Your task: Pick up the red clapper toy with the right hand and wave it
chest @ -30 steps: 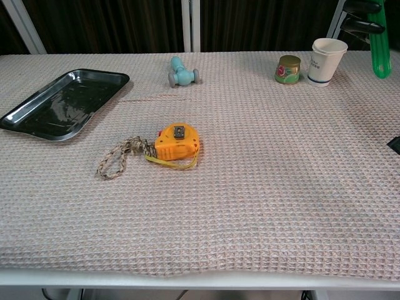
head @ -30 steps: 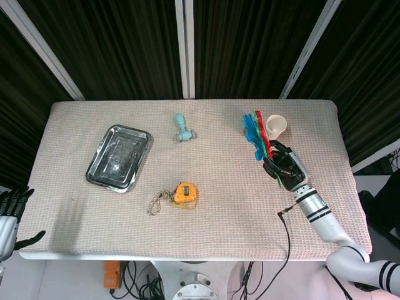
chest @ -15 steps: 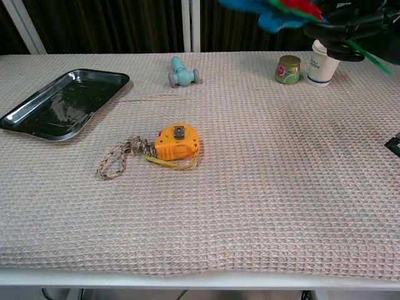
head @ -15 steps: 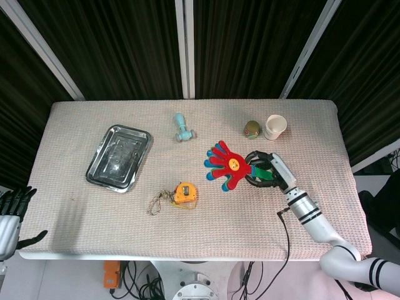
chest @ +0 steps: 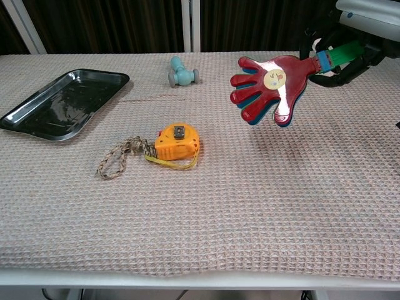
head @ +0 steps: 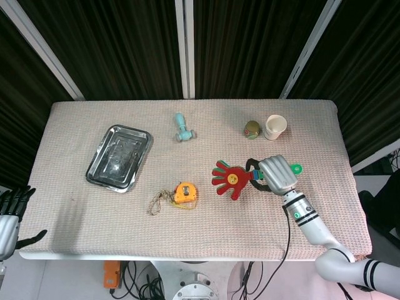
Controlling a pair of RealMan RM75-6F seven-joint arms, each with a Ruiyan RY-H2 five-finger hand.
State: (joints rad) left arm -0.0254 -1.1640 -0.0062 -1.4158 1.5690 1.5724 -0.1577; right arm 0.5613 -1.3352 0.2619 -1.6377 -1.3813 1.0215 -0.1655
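The red clapper toy (head: 229, 179) (chest: 271, 89), shaped like a flat hand with blue layers behind and a green handle, is held above the table right of centre. My right hand (head: 277, 174) (chest: 357, 37) grips its green handle, with the red palm pointing left and tilted down. In the chest view the hand sits at the top right corner, partly cut off. My left hand (head: 11, 209) hangs off the table's near left corner, fingers apart and holding nothing.
An orange tape measure (head: 186, 192) with a cord lies at the centre front. A steel tray (head: 119, 157) sits at the left, a teal roller (head: 182, 128) at the back. A small tin (head: 251, 129) and paper cup (head: 275, 126) stand behind my right hand.
My right hand has swung the clapper from upright near the cup, leftward and down, now lower and nearer the table's front, with the hand turned palm-down.
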